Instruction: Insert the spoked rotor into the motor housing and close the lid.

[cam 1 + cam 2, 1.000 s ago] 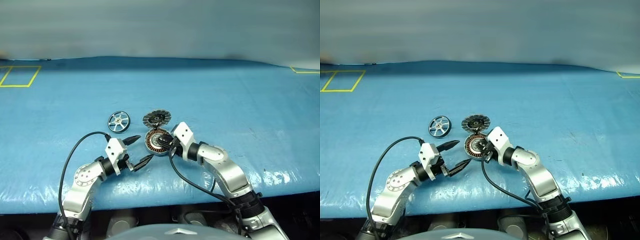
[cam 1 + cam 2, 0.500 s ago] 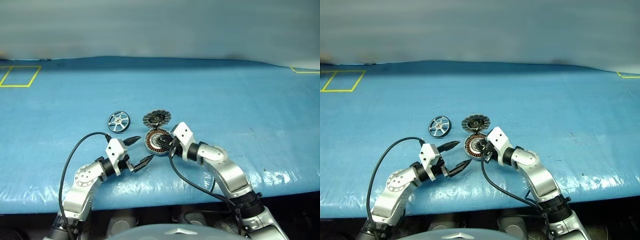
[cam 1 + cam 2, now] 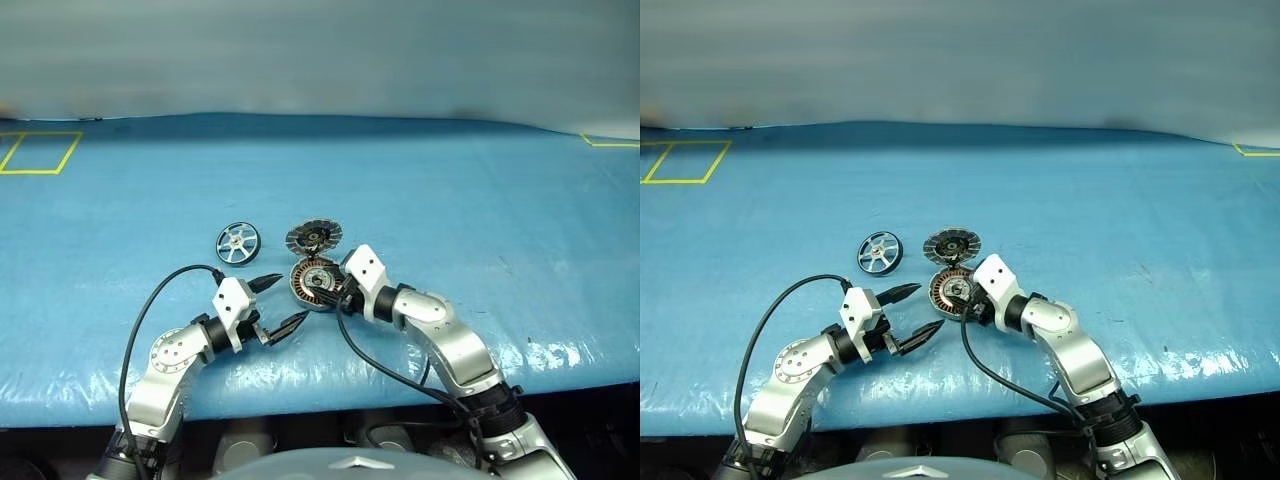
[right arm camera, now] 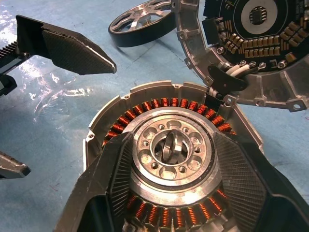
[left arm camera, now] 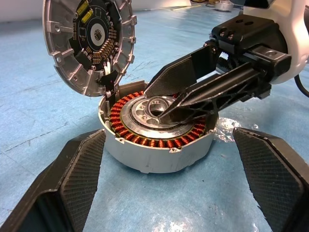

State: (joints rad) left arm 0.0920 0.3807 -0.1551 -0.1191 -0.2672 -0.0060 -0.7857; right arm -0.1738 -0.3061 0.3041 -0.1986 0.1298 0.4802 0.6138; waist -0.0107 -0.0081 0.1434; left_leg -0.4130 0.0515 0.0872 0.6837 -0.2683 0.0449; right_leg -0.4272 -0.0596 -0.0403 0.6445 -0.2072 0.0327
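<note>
Rotor: spoked silver wheel, flat on the blue counter, about midway back, left of the lid and well apart from both grippers. Not inserted yet.
Housing: open, copper windings exposed, well back from the counter's front edge, roughly mid-width. A small metal ring sits tilted in the centre bore (right wrist view).
Lid: hinged back on the far side of the housing, standing up at an angle, inner face showing.
Right gripper: over the housing, tips down at the metal centre. Jaws stand apart either side of the hub, pinching nothing I can see.
Left gripper: jaws spread wide, empty, low over the counter just left of the housing, pointing at it.
Step in hand: looks like right jaws letting go at the housing centre; they close there again next.
How to do it well: lift the right gripper straight up so the housing doesn't skid. Take the rotor by its dark rim, keep it level, centre it over the hub before lowering. Keep the lid's swing path free.
</note>
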